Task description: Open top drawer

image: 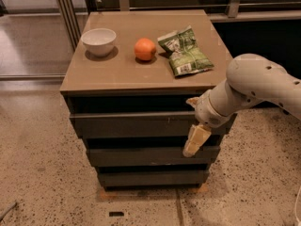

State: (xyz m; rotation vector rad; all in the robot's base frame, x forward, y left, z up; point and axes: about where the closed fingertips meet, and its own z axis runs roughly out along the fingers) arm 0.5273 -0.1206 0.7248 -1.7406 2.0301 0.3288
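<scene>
The top drawer (pixel 136 125) is the widest of three dark grey flat fronts in a small cabinet, with pale scratch marks (pixel 169 120) right of centre. A dark gap shows between it and the cabinet top. My gripper (pixel 194 121), on a white arm (pixel 254 86) coming from the right, is at the right end of this front. One tan finger (pixel 192 100) sits in the gap above the front. The other finger (pixel 196 140) hangs below its lower edge. The fingers stand apart, open, with the drawer front between them.
On the brown cabinet top (pixel 117 74) stand a white bowl (pixel 99 40), an orange (pixel 145 49) and a green snack bag (pixel 186 55). Two narrower grey drawer fronts, the middle (pixel 141 156) and the bottom (pixel 150 177), sit below. Speckled floor surrounds the cabinet; metal railings stand behind.
</scene>
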